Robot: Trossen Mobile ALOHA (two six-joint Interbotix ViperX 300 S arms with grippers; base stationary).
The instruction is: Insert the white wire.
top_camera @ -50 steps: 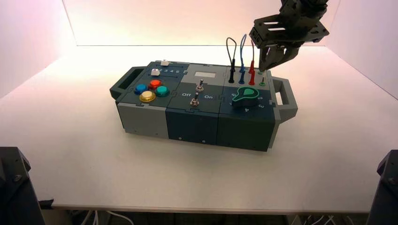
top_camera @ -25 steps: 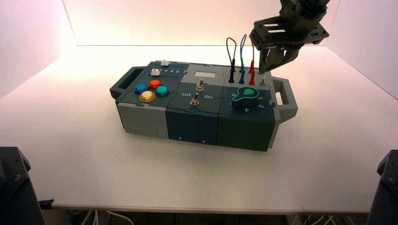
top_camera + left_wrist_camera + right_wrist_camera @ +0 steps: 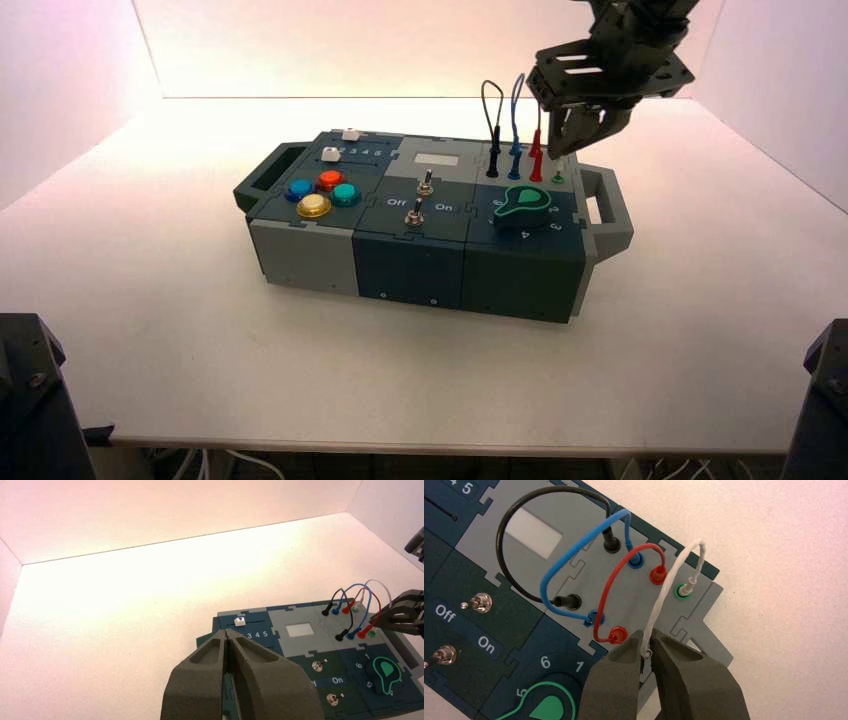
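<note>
The white wire (image 3: 657,611) loops up from a green-ringed socket (image 3: 682,591) at the box's right end, where one white plug sits. My right gripper (image 3: 647,649) is shut on the wire's free end. In the high view the right gripper (image 3: 556,150) hangs just above the second green socket (image 3: 558,178), beside the red wire (image 3: 537,150). My left gripper (image 3: 227,635) is shut and empty, held back from the box over its left part.
The box (image 3: 420,260) stands mid-table with handles at both ends. Black (image 3: 524,500), blue (image 3: 574,555) and red (image 3: 624,560) wires are plugged in close beside the white one. A green knob (image 3: 524,203) sits in front of the sockets, with two toggle switches (image 3: 420,195) to its left.
My right gripper has moved down a little with the white wire's end, beside the red wire and over the near green socket. The left arm has not moved.
</note>
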